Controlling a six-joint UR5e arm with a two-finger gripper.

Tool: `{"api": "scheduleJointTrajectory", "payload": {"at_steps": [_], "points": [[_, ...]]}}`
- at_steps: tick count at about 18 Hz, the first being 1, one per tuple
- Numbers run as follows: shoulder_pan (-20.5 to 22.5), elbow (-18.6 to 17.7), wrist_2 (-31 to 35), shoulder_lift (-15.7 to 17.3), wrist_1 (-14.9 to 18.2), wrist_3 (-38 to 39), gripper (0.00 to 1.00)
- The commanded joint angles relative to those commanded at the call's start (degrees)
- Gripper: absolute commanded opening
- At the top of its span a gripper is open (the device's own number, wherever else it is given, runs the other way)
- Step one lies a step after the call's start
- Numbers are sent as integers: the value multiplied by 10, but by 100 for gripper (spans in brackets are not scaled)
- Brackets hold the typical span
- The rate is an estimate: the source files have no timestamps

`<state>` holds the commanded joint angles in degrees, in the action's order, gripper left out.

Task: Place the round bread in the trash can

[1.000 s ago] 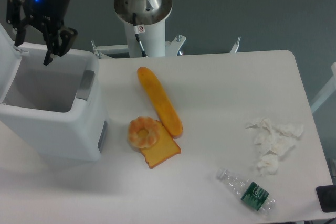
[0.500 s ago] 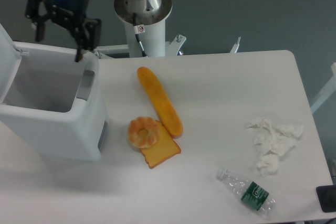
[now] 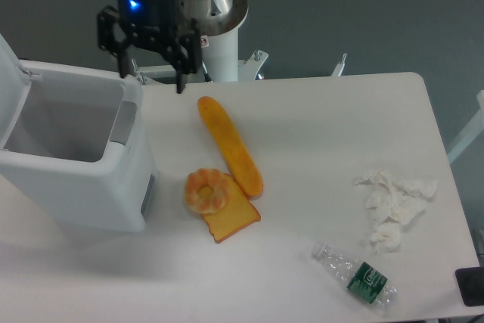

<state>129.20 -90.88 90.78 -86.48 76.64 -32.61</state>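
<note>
Round bread: on the table, not in the trash can (image 3: pixel 76 187); it is the pale lobed ring-shaped roll below centre.

Trash can: left side of frame, white, boxy, on the table (image 3: pixel 340 126). Lid (image 3: pixel 7 66) tipped up and back at the far left edge. Grey cavity open to view in its upper part, showing only bare grey walls. Grey side panel on the right wall.

Gripper (image 3: pixel 151 79): upper left of centre, just right of the can's back right corner, over the table's rear edge. Fingers (image 3: pixel 180 73) spread wide and pointing down, nothing between them. Blue light lit on the gripper body. White robot base (image 3: pixel 208 13) directly behind it.

Elsewhere on the table:
- long orange baguette (image 3: pixel 231 145), centre of frame, running diagonally from upper left to lower right.
- pale lobed ring-shaped roll (image 3: pixel 206 191), below centre, just left of the baguette's lower end, resting partly on a toast slice (image 3: pixel 234 221).
- toast slice touching the baguette's lower end.
- crumpled white tissue (image 3: pixel 393 206), right side, well apart from the bread items.
- clear plastic bottle (image 3: pixel 355 274) with green label, lying on its side, lower right.
- dark object (image 3: pixel 470 285) cut off at the lower right corner; kind not identifiable.
</note>
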Motion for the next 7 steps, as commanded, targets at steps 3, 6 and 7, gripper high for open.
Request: {"api": "scheduleJointTrajectory", "payload": {"at_steps": [3,6,7], "points": [[1,-5,48,-2,0,-3,100],[3,-11,74,-9,-1,-2,100],[9,-11,74,-9,-1,-2,100]]}}
